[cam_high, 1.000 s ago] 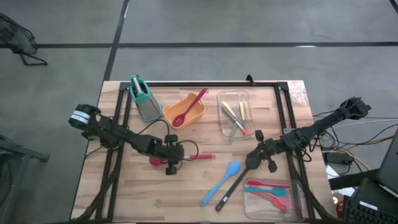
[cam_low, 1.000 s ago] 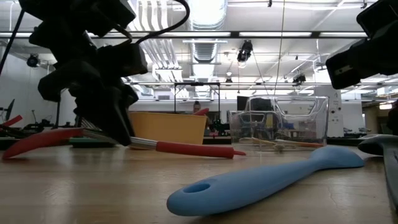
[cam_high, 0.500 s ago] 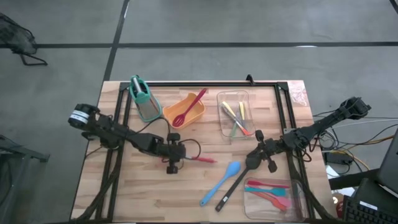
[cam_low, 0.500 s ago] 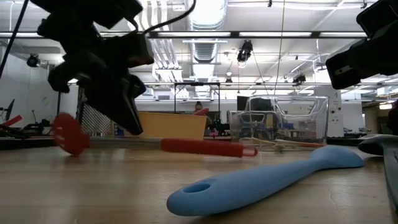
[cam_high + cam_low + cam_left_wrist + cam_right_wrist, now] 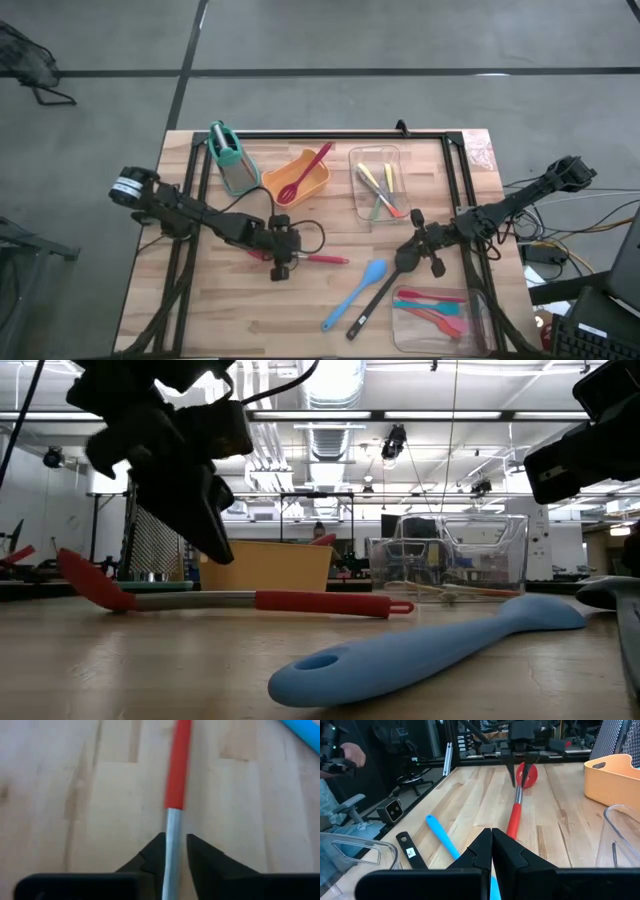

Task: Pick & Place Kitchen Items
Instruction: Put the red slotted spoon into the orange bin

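A red spatula (image 5: 322,259) with a bare metal shaft (image 5: 173,835) lies on the wooden table (image 5: 220,310), left of centre. Its head (image 5: 88,580) is tipped up and its handle (image 5: 320,602) lies flat. My left gripper (image 5: 175,842) hangs just above the shaft, pointing steeply down. It is open a little, with one finger on either side of the shaft, clear of it in the low view (image 5: 215,545). My right gripper (image 5: 491,840) is shut on nothing, above the upper end of a black ladle (image 5: 375,300). A blue spatula (image 5: 355,293) lies beside the ladle.
At the back stand an orange tub (image 5: 297,180) with a red spoon (image 5: 310,168), a teal-handled grey holder (image 5: 232,160) and a clear tray (image 5: 378,185) of yellow and green pieces. Another clear tray (image 5: 440,310) at the near right holds red, pink and teal utensils. A person (image 5: 340,760) is beyond the table.
My left gripper has risen from the red spatula's shaft, where its fingertips were a second ago, and now hangs clear above it. The spatula has rolled about its length: its head lay flat, stood on edge half a second ago, and now lies tipped. The spatula stays on the table.
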You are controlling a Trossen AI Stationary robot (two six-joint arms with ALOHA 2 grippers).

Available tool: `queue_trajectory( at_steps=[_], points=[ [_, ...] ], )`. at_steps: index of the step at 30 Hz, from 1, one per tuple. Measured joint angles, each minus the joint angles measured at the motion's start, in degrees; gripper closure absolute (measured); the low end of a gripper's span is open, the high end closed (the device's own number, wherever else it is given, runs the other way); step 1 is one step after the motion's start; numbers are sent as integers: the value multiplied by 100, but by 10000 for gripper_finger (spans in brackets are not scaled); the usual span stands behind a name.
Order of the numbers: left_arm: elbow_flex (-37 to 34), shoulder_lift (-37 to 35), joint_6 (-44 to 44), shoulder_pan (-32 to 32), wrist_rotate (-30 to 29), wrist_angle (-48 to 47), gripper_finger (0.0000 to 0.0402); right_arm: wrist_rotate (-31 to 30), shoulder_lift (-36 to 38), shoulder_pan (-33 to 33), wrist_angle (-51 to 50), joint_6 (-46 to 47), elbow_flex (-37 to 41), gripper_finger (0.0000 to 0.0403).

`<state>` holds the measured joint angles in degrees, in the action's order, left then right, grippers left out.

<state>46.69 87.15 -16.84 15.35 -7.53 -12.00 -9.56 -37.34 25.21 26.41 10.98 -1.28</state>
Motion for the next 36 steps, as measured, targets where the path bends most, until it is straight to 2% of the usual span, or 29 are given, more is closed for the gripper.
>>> queue_trajectory(
  at_steps=[4,9,14,22,29,32,36],
  points=[
    [-121,0,-22,48,32,197,272,-2,0,0,0,0,0,394],
    [-391,2,163,39,-113,1066,211,-2,2,0,0,0,0,394],
    [-684,2,184,39,-121,1405,181,-2,2,0,0,0,0,394],
    [-941,593,179,61,-141,2079,179,-117,-6,0,-3,0,0,394],
    [-680,922,181,55,-144,2145,183,-116,-65,0,-14,57,2,394],
    [-624,1084,160,55,-188,2218,199,-116,-106,0,-9,66,2,394],
    [-609,1321,68,50,-205,2257,244,-116,-133,0,-4,87,4,394]
  ],
)
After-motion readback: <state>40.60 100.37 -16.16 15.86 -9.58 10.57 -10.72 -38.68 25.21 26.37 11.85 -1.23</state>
